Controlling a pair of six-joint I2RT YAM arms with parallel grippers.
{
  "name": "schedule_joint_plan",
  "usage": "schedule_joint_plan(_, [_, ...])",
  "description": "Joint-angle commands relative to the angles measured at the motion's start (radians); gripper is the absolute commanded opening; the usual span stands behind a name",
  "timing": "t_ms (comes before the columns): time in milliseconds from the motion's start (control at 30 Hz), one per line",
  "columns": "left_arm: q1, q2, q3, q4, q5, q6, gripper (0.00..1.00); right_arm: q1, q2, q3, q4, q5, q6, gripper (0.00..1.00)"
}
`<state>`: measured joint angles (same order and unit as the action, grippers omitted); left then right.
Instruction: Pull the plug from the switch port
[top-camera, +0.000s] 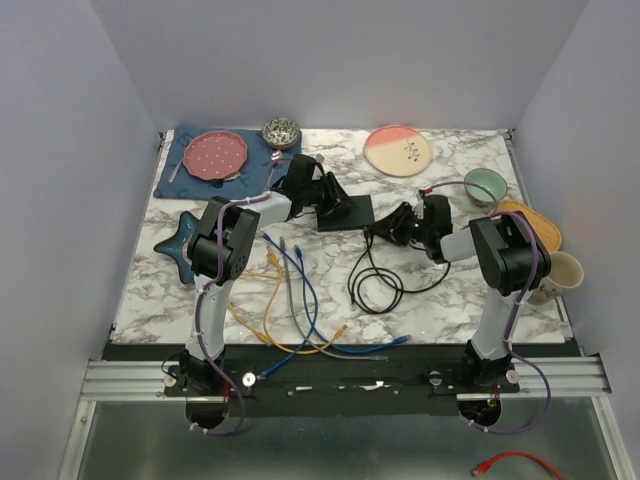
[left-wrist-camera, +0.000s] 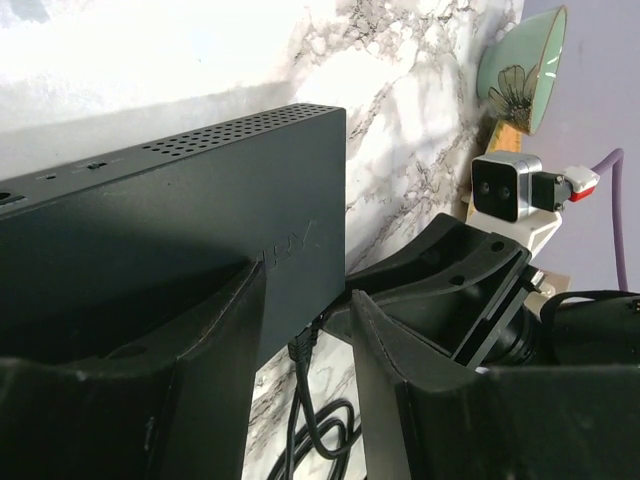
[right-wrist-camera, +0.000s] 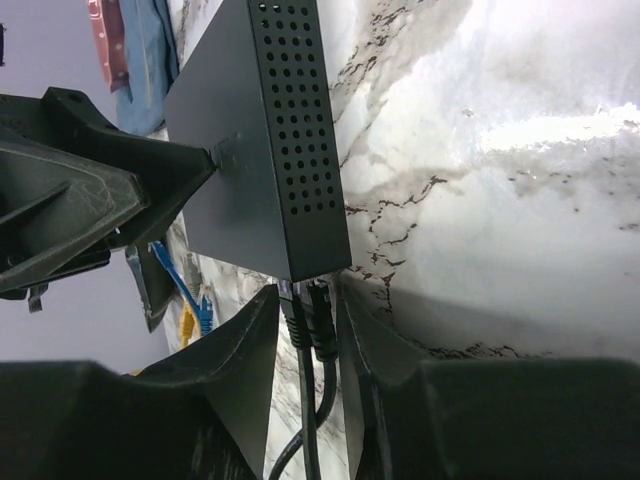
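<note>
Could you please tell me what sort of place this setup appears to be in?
Probably a robot test cell, not a home: pale walls enclose a marble-patterned table strewn with loose patch cables, a network switch, and mismatched dishes such as a pink plate.

Both arms are built of black joint housings and white links, with purple cables run along them. A white camera block (left-wrist-camera: 508, 187) is seen at upper right of the left wrist view.

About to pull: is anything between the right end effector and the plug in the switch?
Nothing visible. The right end effector already straddles the black plug at the switch edge, while the left end effector steadies the switch.
</note>
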<state>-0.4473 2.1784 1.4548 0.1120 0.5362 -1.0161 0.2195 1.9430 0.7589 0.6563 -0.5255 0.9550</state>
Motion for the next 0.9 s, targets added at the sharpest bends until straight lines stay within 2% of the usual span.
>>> schedule_joint_plan(0, [-0.001,0.004,-0.020,0.011,0.045,-0.001,0.49,0.003,0.040,0.023,-0.009,0.012,0.008,0.37])
schedule_joint_plan(233, [0.001,-0.002,-0.039,0.011,0.045,0.008,0.49,0.001,0.063,0.036,0.003,0.025,0.040,0.33])
schedule_joint_plan(333, [-0.001,-0.005,-0.042,0.012,0.047,0.010,0.48,-0.002,0.066,0.033,0.020,0.022,0.050,0.27])
schedule_joint_plan(533, [-0.001,-0.057,-0.086,0.041,0.038,0.008,0.48,-0.003,0.056,0.016,0.017,0.022,0.034,0.14])
schedule_joint_plan(633, [-0.002,-0.104,-0.163,0.134,0.048,-0.045,0.48,-0.002,0.045,0.008,0.006,0.018,0.028,0.01])
schedule_joint_plan(767, [-0.014,-0.146,-0.278,0.256,0.068,-0.111,0.49,0.000,0.027,0.005,-0.032,0.027,0.002,0.01])
schedule_joint_plan(867, [-0.030,-0.144,-0.304,0.285,0.067,-0.131,0.48,0.000,0.014,0.003,-0.058,0.028,-0.010,0.01])
